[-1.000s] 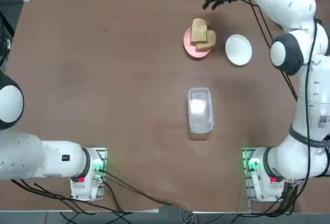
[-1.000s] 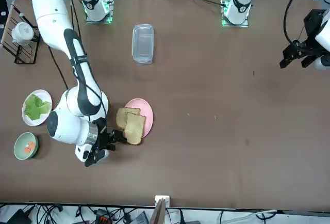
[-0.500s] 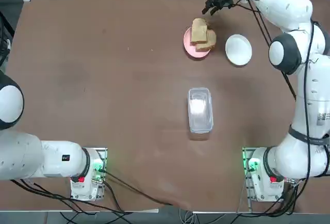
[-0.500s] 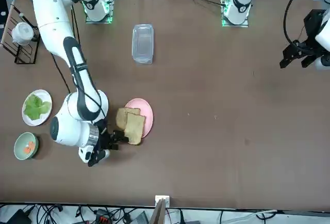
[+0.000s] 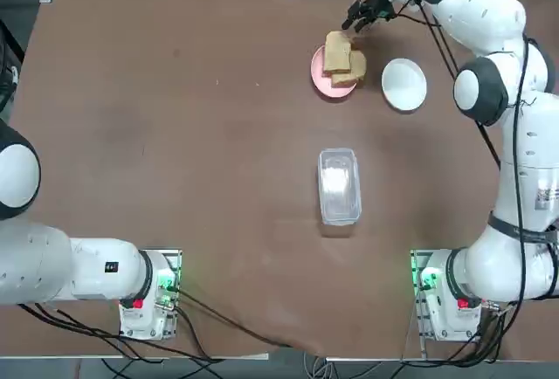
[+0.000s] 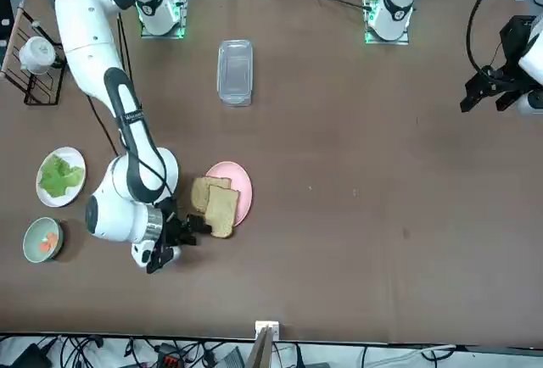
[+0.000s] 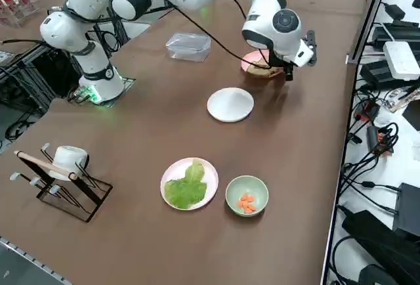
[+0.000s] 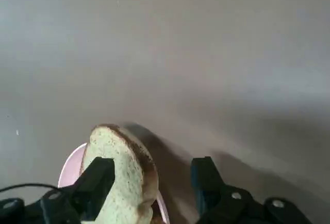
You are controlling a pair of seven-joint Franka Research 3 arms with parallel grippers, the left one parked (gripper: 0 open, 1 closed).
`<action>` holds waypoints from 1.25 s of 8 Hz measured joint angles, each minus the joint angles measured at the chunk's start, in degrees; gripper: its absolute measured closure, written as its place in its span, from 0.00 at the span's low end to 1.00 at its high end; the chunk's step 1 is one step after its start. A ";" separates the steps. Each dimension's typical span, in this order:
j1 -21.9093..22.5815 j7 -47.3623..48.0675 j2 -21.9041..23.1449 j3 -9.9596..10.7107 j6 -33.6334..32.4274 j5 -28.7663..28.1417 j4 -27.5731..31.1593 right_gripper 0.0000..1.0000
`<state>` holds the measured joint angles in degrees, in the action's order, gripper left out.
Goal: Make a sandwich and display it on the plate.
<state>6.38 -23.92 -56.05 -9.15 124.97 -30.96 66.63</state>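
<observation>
Two tan bread slices (image 5: 342, 58) with brown crusts lie overlapping on a pink plate (image 5: 321, 80) at the far side of the table. No sandwich shows in any view. The plain white plate (image 5: 404, 84) sits bare just right of the pink one. My right gripper (image 5: 358, 14) hovers low at the far end of the bread, open. In the wrist view the end of one bread slice (image 8: 121, 175) sits between my fingers (image 8: 99, 181), close to one and well apart from the other. Nothing is held.
A clear lidded container (image 5: 339, 185) lies mid-table. Off to the right side are a white plate with lettuce (image 6: 60, 175), a green bowl with orange pieces (image 6: 41, 239) and a mug on a wire rack (image 6: 37, 54). The table's far edge is close behind the gripper.
My right gripper has lowered a little at the bread slices and now straddles the end of one. The bread and plates have not moved.
</observation>
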 joint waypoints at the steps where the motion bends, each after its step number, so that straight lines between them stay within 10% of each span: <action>1: 0.04 -0.13 -0.16 -0.09 0.00 -0.72 0.00 0.11; 10: 0.59 -0.18 -1.07 -1.10 1.26 -1.59 0.29 0.25</action>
<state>6.98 -24.10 -57.13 -10.26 126.23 -32.54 66.92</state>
